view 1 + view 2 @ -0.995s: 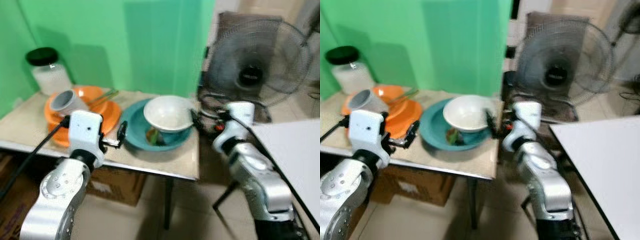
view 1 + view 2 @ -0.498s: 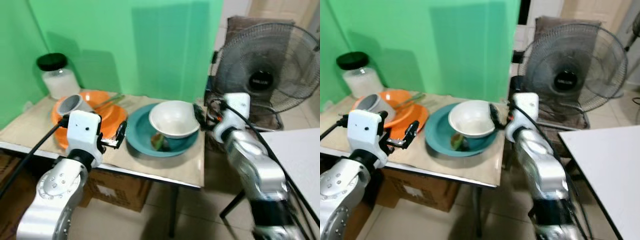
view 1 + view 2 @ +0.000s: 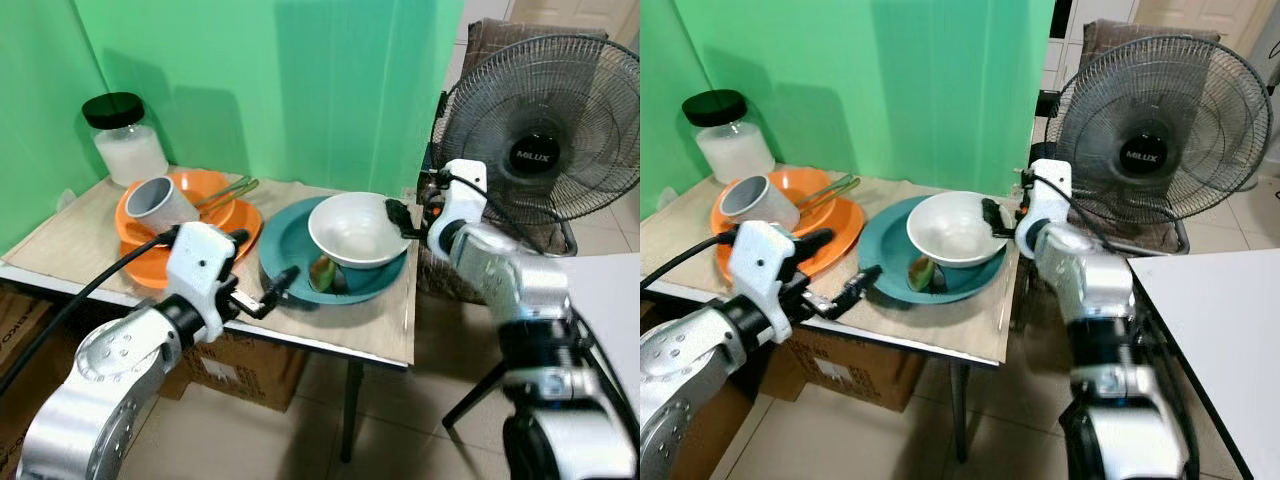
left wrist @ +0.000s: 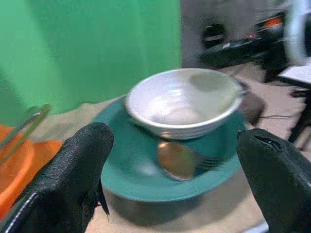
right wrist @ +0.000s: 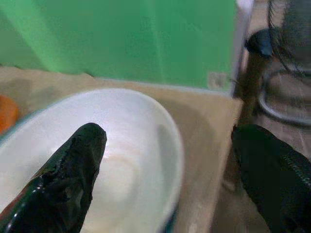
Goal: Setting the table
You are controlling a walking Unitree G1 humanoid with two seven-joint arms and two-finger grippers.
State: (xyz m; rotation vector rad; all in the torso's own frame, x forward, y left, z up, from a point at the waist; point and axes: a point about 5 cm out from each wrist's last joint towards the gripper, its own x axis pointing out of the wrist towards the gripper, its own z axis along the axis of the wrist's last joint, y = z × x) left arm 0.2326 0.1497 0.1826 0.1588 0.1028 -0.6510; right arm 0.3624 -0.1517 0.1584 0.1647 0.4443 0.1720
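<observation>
A white bowl [image 3: 352,228] sits in a teal plate [image 3: 285,245] near the right end of the table [image 3: 380,330]. A metal spoon [image 3: 322,272] lies in the plate in front of the bowl. My left gripper [image 3: 258,262] is open at the plate's front-left edge; in the left wrist view its fingers [image 4: 73,170] frame the plate and bowl [image 4: 182,102]. My right gripper [image 3: 400,218] is open at the bowl's right rim. In the right wrist view one finger [image 5: 73,170] is over the bowl [image 5: 121,160] and the other is outside the rim.
Stacked orange plates [image 3: 150,250] with a tilted grey cup [image 3: 160,203] and green chopsticks [image 3: 225,190] are at the table's left. A black-lidded jar [image 3: 125,140] stands behind them. A standing fan [image 3: 545,140] is at the right, beside a white tabletop [image 3: 1220,320]. A cardboard box [image 3: 240,365] lies below.
The camera has shifted. My left gripper has turned at the teal plate's front-left edge. My right gripper has moved down to the bowl's right rim.
</observation>
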